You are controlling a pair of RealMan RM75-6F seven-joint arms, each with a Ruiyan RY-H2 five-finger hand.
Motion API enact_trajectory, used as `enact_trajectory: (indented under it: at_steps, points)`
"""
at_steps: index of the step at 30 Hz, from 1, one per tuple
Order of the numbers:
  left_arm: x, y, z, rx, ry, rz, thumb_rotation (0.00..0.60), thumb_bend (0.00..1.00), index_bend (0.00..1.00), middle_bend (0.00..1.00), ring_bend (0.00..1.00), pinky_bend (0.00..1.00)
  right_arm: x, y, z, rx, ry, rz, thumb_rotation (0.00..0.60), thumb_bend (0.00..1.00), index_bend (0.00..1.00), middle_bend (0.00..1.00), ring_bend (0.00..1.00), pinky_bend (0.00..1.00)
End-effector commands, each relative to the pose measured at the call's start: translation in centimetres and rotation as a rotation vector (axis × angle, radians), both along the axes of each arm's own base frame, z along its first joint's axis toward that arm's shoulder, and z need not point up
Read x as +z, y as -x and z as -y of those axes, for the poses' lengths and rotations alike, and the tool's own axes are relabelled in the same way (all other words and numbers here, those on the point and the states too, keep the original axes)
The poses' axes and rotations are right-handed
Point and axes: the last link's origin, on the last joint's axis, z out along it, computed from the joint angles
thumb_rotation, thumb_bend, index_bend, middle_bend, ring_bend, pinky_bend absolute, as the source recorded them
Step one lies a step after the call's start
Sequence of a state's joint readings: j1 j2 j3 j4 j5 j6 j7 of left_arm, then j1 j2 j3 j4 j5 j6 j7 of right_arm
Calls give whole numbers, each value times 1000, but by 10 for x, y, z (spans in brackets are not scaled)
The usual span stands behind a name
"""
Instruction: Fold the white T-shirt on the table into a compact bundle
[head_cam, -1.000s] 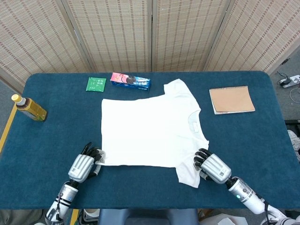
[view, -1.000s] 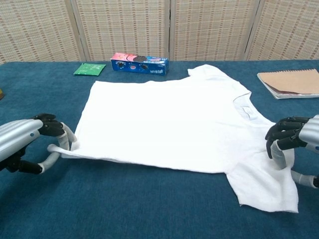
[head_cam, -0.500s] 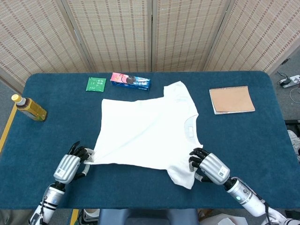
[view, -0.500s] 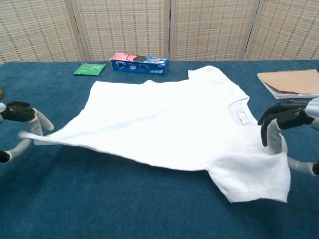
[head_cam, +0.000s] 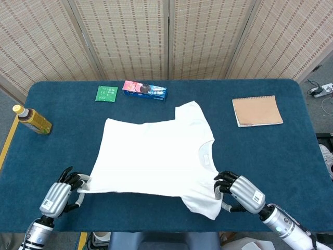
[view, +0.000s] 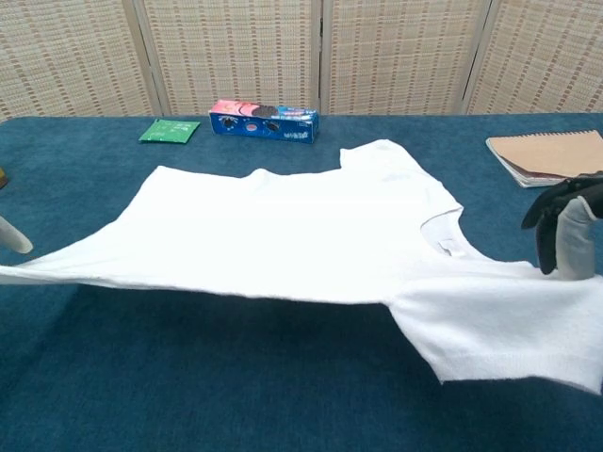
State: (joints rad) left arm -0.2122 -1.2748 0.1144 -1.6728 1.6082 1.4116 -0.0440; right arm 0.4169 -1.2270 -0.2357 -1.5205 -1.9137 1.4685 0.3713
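The white T-shirt (head_cam: 156,153) (view: 301,235) is stretched out over the blue table (head_cam: 270,151), its near edge lifted off the cloth. My left hand (head_cam: 60,194) pinches the near hem corner at the left. In the chest view only a fingertip (view: 11,235) of that hand shows at the left edge. My right hand (head_cam: 240,190) (view: 565,221) grips the shirt by the near sleeve and shoulder. The far sleeve (head_cam: 190,109) still lies on the table.
A blue snack box (head_cam: 144,90) and a green packet (head_cam: 106,93) lie at the back. A bottle (head_cam: 32,120) lies at the far left. A brown notebook (head_cam: 257,110) is at the right. A folding screen stands behind the table.
Both hands have drawn back toward the near table edge and risen, dragging the shirt nearer and lifting its front edge. The left hand moved further left.
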Motion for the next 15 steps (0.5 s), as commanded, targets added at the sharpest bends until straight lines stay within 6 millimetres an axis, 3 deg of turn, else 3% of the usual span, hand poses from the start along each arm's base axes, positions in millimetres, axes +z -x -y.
enact_trajectory:
  at_steps: [1, 15]
  points:
    - [8, 2, 14, 26, 16, 7, 600, 559, 693, 310, 200, 2, 8, 0, -11, -33, -41, 25, 600, 501, 775, 469, 253, 201]
    - [30, -9, 60, 35, 36, 11, 600, 559, 684, 310, 200, 2, 51, 6, -47, -132, -89, 74, 600, 537, 792, 478, 256, 202]
